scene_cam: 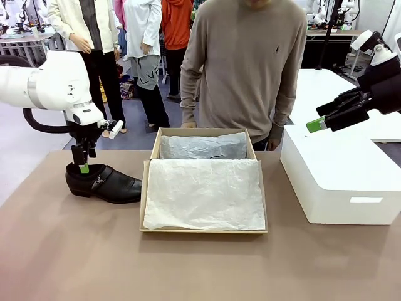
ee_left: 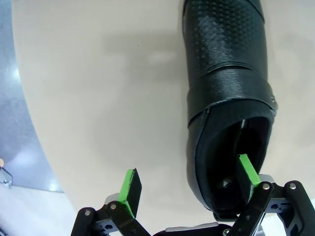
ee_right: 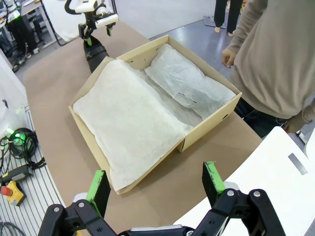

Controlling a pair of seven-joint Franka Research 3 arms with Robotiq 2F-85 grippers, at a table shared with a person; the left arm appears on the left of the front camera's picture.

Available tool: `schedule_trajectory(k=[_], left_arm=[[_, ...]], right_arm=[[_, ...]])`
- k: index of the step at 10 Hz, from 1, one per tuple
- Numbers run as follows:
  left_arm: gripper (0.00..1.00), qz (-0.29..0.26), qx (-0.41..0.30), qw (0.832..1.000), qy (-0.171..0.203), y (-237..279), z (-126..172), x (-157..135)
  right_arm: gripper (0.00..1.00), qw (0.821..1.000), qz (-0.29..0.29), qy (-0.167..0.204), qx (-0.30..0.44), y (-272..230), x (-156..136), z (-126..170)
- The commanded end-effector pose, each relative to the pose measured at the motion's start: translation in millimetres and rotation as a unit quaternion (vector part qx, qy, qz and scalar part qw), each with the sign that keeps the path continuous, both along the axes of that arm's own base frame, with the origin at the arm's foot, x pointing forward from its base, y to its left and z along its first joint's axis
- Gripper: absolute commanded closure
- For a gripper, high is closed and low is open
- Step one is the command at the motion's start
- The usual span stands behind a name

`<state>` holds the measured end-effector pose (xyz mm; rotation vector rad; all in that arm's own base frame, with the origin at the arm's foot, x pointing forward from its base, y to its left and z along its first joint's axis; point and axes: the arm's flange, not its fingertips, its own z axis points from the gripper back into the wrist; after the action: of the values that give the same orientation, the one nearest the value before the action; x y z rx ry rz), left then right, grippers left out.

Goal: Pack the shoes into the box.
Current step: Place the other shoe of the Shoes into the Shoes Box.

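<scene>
One glossy black shoe (scene_cam: 108, 182) with a buckled side strap lies on the table just left of the box, toe toward it. My left gripper (scene_cam: 83, 165) hangs over its heel, open. In the left wrist view, one green pad (ee_left: 247, 170) reaches into the opening of the shoe (ee_left: 227, 73) and the other pad (ee_left: 130, 187) stands outside its wall; left gripper (ee_left: 189, 181). The tan cardboard box (scene_cam: 146, 188) lies open mid-table, lined with white tissue that bulges at the far end. My right gripper (scene_cam: 318, 123) is raised at the right, open and empty. The right wrist view looks down on the box (ee_right: 206, 130) past the right gripper (ee_right: 156, 184).
A big white block-shaped box (scene_cam: 338, 182) stands right of the cardboard box. A person in a beige sweater (scene_cam: 247, 69) stands at the far edge, hands by the box's far rim. Bare brown tabletop (scene_cam: 188, 269) stretches across the front. Cables and a red stop button (ee_right: 12, 189) lie on a ribbed metal platform beside the table.
</scene>
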<state>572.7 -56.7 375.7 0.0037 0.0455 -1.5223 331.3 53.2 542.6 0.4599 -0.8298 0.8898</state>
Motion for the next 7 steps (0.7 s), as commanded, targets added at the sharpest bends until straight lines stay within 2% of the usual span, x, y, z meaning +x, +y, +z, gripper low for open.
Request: schedule_trajectory(k=[1, 4, 7], left_arm=[[0.0, 0.005, 0.009, 1.0, -0.013, 3.9, -4.9, 3.4], [0.0, -0.001, 0.007, 1.0, 0.007, 5.0, -17.3, 6.5], [0.0, -0.004, 0.007, 1.0, 0.01, 3.7, -29.0, 8.6]], right_arm=[[0.0, 1.0, 0.009, -0.006, 0.005, 0.2, 2.5, -0.8], [0.0, 1.0, 0.009, -0.006, 0.005, 0.2, 2.5, -0.8], [0.0, 1.0, 0.009, -0.006, 0.005, 0.2, 2.5, -0.8]])
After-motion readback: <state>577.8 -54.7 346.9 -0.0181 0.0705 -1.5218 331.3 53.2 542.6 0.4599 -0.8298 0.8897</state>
